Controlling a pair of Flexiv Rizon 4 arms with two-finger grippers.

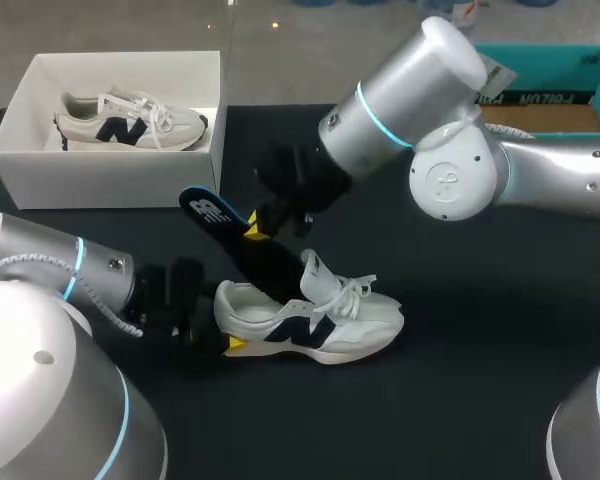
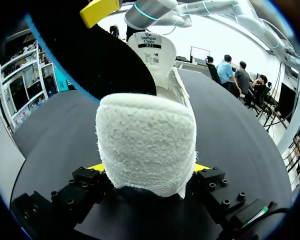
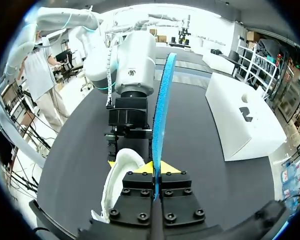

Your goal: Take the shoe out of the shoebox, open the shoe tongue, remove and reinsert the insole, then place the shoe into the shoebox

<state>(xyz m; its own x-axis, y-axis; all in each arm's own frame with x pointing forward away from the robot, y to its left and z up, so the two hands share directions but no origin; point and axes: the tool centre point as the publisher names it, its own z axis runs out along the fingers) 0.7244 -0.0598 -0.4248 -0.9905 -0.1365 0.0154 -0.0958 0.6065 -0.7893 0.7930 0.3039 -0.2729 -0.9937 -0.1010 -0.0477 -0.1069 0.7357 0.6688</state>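
Note:
A white shoe with a dark logo [image 1: 315,322] lies on the black table, toe to the right. My left gripper [image 1: 223,320] is shut on its heel [image 2: 147,145], with a yellow-tipped finger on each side. A blue insole with a black top face slants up and to the left out of the shoe's opening. My right gripper [image 1: 254,227] is shut on it partway along; in the right wrist view the insole's blue edge [image 3: 162,110] stands between the closed fingers [image 3: 155,172]. The tongue [image 2: 151,50] stands upright. The white shoebox [image 1: 20,160] sits at the far left.
A second white shoe [image 1: 130,120] lies inside the shoebox. A teal box [image 1: 555,65] stands at the back right behind my right arm. Bare black tabletop [image 1: 480,350] spreads to the right of and in front of the shoe.

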